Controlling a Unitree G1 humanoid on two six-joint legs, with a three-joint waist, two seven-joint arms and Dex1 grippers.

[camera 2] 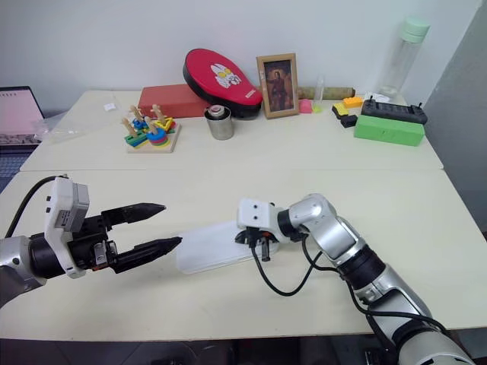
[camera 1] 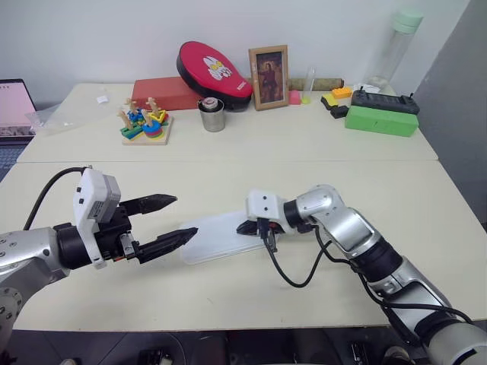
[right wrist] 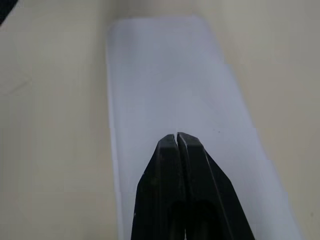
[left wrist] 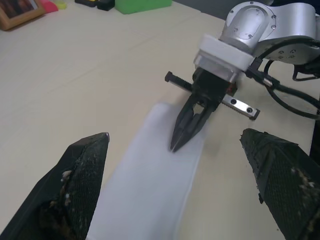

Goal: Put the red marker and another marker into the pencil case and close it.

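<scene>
The white pencil case (camera 1: 213, 237) lies flat and closed on the near part of the table. My right gripper (camera 1: 243, 226) is shut, and its tips rest on the lid near the case's right end (right wrist: 170, 85). Just off the case's left end, my left gripper (camera 1: 185, 215) is open and points at the case, with nothing between its fingers (left wrist: 82, 170). In the left wrist view the right gripper (left wrist: 175, 145) comes down onto the lid. The red marker and the other marker are out of view.
Along the back of the table stand a red oval pouch (camera 1: 213, 70), a red box (camera 1: 163, 93), a picture frame (camera 1: 268, 76), a metal cup (camera 1: 212, 114), a wooden stacking toy (camera 1: 144, 122), a green box (camera 1: 380, 120) and a tall bottle (camera 1: 399, 46). A laptop (camera 1: 14, 106) sits far left.
</scene>
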